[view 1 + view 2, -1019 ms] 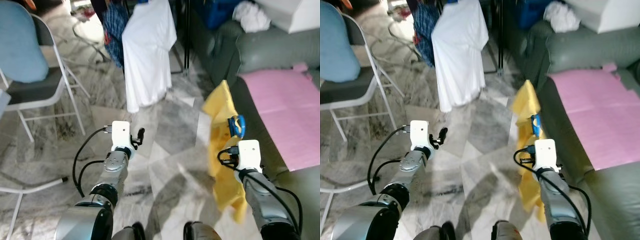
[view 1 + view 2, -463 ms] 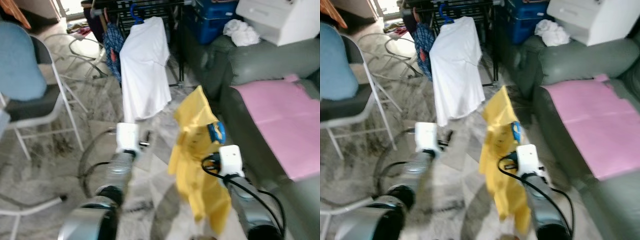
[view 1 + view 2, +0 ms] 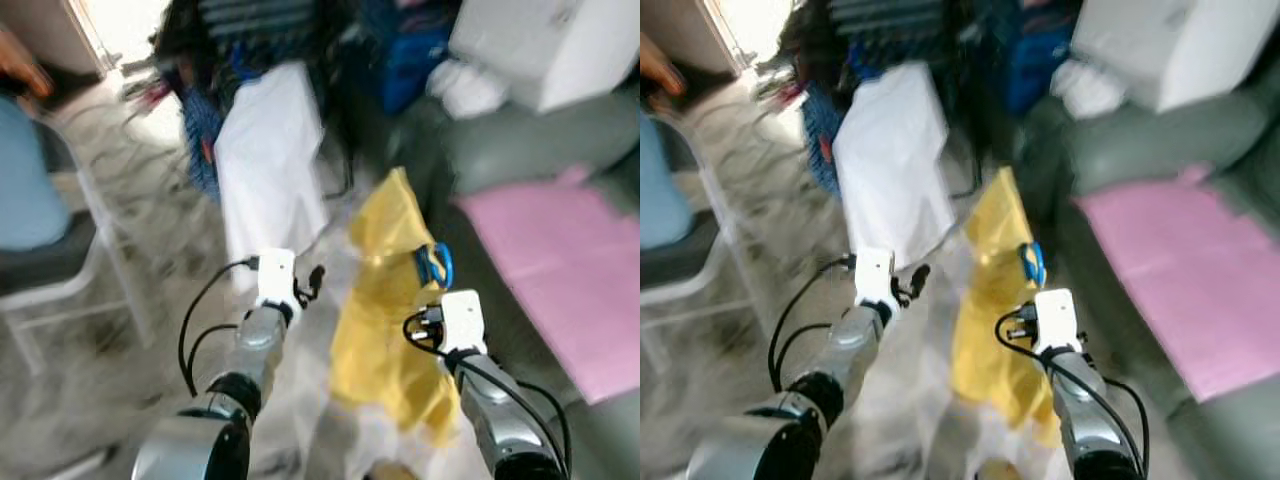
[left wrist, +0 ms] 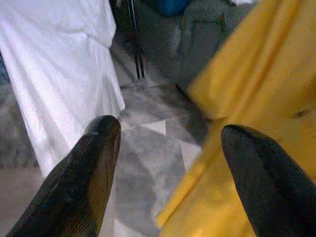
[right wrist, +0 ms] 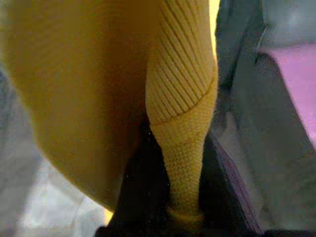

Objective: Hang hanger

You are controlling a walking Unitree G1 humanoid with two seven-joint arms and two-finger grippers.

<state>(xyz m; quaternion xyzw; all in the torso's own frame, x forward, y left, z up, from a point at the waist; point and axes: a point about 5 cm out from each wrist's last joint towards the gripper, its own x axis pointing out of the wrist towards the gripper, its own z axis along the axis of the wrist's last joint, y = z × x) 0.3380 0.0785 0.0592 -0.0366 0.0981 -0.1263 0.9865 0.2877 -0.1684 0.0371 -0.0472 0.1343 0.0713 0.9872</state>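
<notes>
A smooth white shirt (image 3: 268, 160) hangs at a dark rack. The left gripper (image 4: 165, 163) hovers empty, its rounded black fingers spread. The right gripper (image 5: 170, 190) pinches a ribbed yellow knit garment (image 3: 385, 300) on a blue hanger (image 3: 436, 266), beside a grey sofa (image 3: 520, 140).

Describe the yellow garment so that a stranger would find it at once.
Look at the grey sofa with the pink sheet. Beside it, over the marble floor, the right tool holds up the yellow garment on a blue hanger. The hanging white shirt is its neighbour; only this one is yellow.
</notes>
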